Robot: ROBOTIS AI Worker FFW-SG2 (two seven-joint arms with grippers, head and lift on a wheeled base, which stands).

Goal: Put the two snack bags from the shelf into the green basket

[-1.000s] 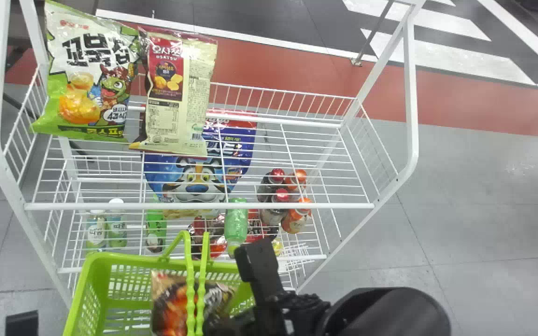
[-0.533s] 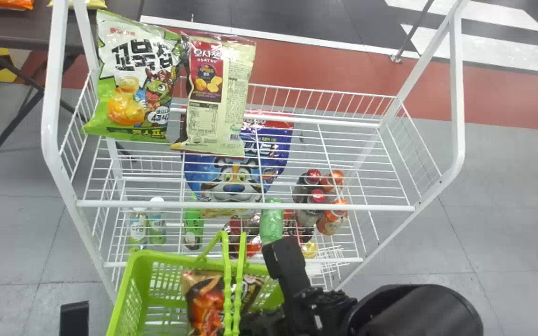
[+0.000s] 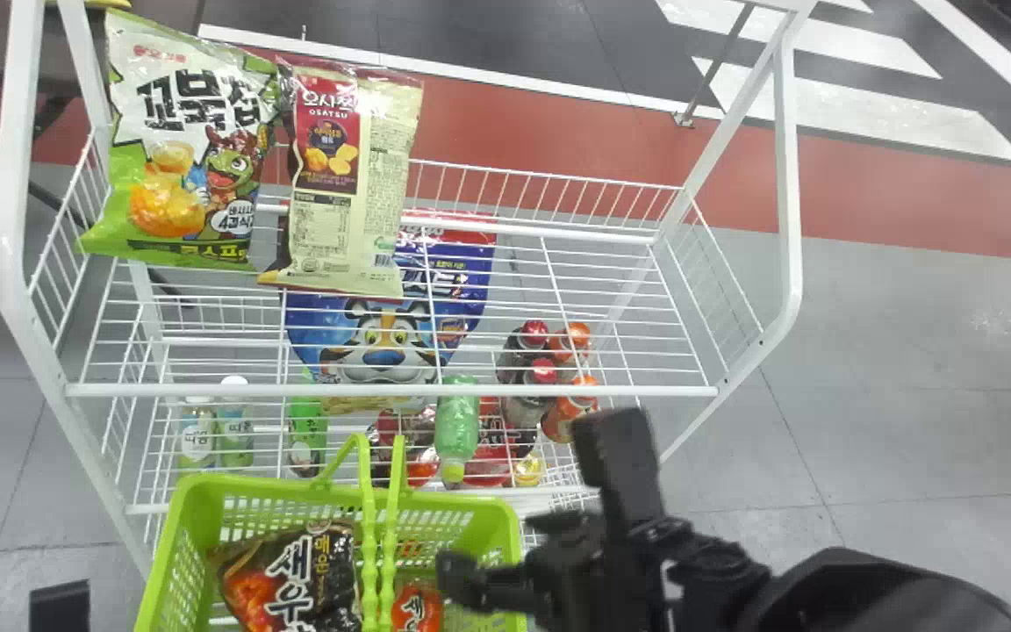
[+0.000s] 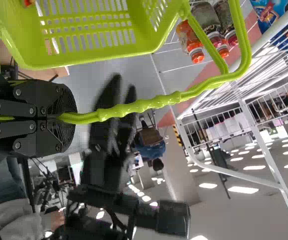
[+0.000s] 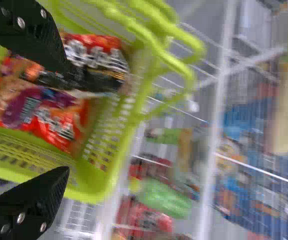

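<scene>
In the head view my right gripper (image 3: 527, 505) stands open over the right part of the green basket (image 3: 505, 527), below the shelf. A dark snack bag (image 3: 295, 579) lies in the basket, with a red packet (image 3: 416, 607) right of the handles. The right wrist view shows my right gripper (image 5: 51, 117) with spread fingers and nothing gripped; red-and-black packaging (image 5: 96, 55) and a red-purple packet (image 5: 39, 107) lie in the basket. My left gripper (image 4: 66, 117) is shut on the basket handle (image 4: 158, 101); a left arm part stands at the head view's lower left.
On the white rack's (image 3: 391, 391) upper tier, a green-white bag (image 3: 181, 149) and a yellow-red bag (image 3: 343, 184) stand at the left. Lower down are a blue bag (image 3: 383, 347), several bottles (image 3: 457, 421) and red packs. The rack's front bar runs close behind the basket.
My right gripper has moved right relative to the basket, and both its fingers now show apart. The dark bag has shifted left and lies flatter. The head view swung sideways and back.
</scene>
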